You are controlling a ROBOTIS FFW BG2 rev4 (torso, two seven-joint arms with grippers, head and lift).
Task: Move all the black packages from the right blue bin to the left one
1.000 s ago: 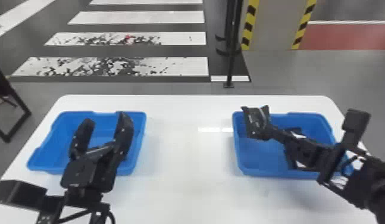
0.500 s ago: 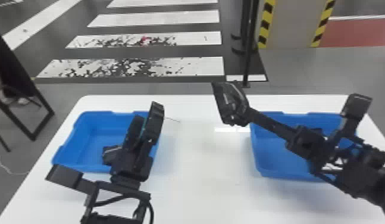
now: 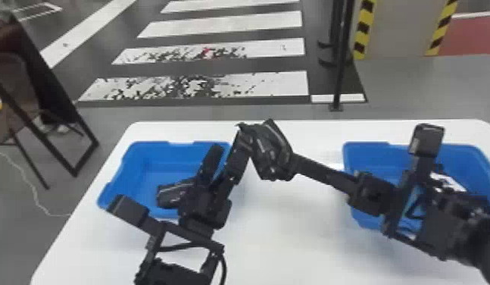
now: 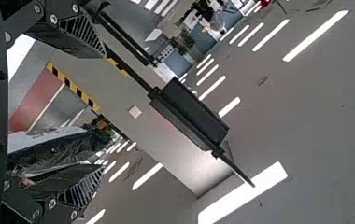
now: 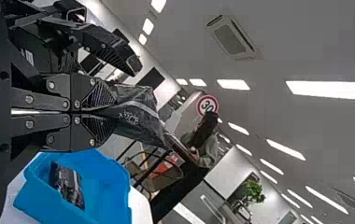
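White table (image 3: 293, 242), striped floor (image 3: 232, 89) beyond. Right gripper (image 3: 287, 161): fingers pressed together on one end of a black package (image 3: 268, 149), whose body projects past the tips, above the table between the bins. Left gripper (image 3: 229, 140): fingers spread, raised beside the near-centre side of the left blue bin (image 3: 141, 163); in its wrist view the package shows within the opening, close to one finger, contact perhaps made, though the overlap hides it. Second black package (image 5: 68, 184): inside the left blue bin, below the held one. Right blue bin (image 3: 369, 151): on the table, partly behind the right arm (image 3: 372, 193). Black chair (image 3: 28, 113): on the floor, off the table's left side. Black post (image 3: 340, 68): standing beyond the table.
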